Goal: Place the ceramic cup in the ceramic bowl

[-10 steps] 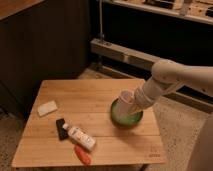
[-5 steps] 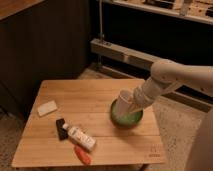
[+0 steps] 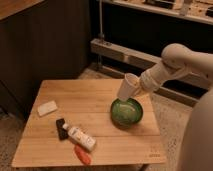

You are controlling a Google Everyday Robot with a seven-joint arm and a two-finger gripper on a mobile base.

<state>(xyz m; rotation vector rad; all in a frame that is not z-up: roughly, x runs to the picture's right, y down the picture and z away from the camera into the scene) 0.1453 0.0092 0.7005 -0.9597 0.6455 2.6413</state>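
- The gripper point(image 3: 136, 89) hangs just above the ceramic bowl point(image 3: 126, 111), its fingers clamped on the ceramic cup point(image 3: 128, 87).
- The ceramic cup, plain off-white and tapered, is tilted in the air over the bowl's far rim, apart from it.
- The ceramic bowl is round, shallow and glossy green, resting on the pale wooden table point(image 3: 90, 100) with visible grain.
- Left of the bowl lie a white labelled bottle point(image 3: 80, 137) with a light cap, an orange elongated object point(image 3: 83, 155), and farther left a flat whitish rectangular pad point(image 3: 47, 108).
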